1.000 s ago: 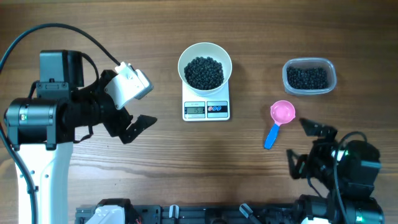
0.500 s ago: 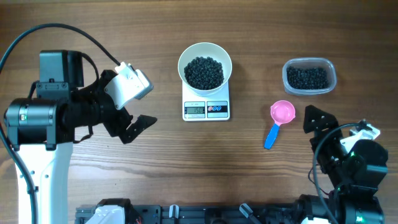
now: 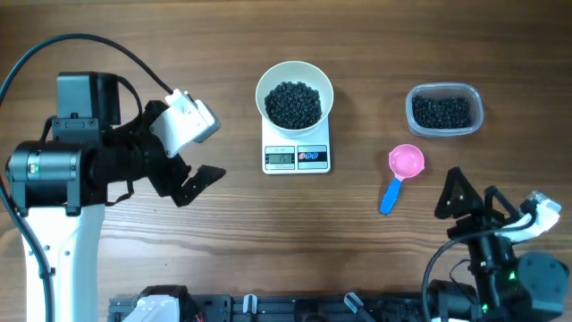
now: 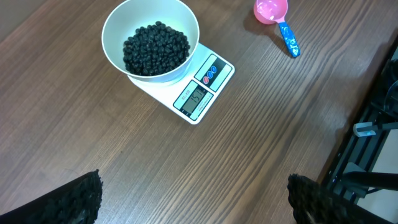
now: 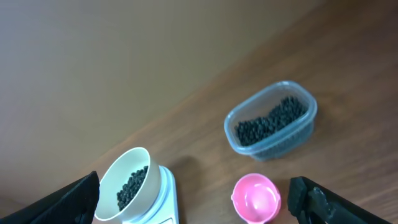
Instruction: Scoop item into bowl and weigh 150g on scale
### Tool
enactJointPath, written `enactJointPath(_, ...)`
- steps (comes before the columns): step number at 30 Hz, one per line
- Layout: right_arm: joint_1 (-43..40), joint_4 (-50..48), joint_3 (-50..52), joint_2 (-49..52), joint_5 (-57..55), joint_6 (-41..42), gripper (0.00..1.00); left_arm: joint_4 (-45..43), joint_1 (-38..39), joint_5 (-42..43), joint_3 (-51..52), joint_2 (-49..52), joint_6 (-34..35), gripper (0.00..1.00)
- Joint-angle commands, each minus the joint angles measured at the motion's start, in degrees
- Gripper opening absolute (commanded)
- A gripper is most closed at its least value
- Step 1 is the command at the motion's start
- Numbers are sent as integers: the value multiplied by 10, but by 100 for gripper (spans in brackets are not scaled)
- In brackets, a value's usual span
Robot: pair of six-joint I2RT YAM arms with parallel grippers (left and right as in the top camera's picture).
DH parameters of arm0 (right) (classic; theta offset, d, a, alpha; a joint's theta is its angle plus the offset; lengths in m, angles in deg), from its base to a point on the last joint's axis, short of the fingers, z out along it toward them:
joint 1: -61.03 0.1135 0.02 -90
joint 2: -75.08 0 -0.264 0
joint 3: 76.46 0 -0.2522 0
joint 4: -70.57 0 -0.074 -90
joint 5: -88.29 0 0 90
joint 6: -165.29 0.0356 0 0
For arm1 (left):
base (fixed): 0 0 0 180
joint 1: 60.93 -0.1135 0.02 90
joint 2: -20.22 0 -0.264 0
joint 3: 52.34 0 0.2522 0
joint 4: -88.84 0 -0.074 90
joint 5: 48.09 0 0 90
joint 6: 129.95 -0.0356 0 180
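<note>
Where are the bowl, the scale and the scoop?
bowl (image 4: 115, 31), left wrist view, bare white inner wall.
scale (image 3: 296, 157), overhead view, front panel beside the display.
scoop (image 3: 406, 162), overhead view, inside of the pink cup.

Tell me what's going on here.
Nothing is being handled right now. The white bowl sits on the scale with black beads in it. The pink scoop lies empty on the table, near the clear tub that holds more beads. The left gripper and right gripper are both open and empty.
</note>
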Motion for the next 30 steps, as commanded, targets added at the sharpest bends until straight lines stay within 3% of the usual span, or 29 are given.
enactJointPath(1, 11, -13, 28, -35, -22, -25, 100, 0, -4, 0, -8, -2, -9, 100)
enactJointPath(8, 33, -59, 70, -71, -41, -28, 100, 0, -4, 0, -8, -2, -9, 100)
enactJointPath(16, 73, -109, 103, -83, -68, -85, 100, 0, -4, 0, -8, -2, -9, 100)
enactJointPath(27, 83, -122, 107, -83, -85, -92, 100, 0, -4, 0, -8, -2, -9, 100)
enactJointPath(30, 90, -141, 107, -83, -83, -150, 100, 0, -4, 0, -8, -2, -9, 100)
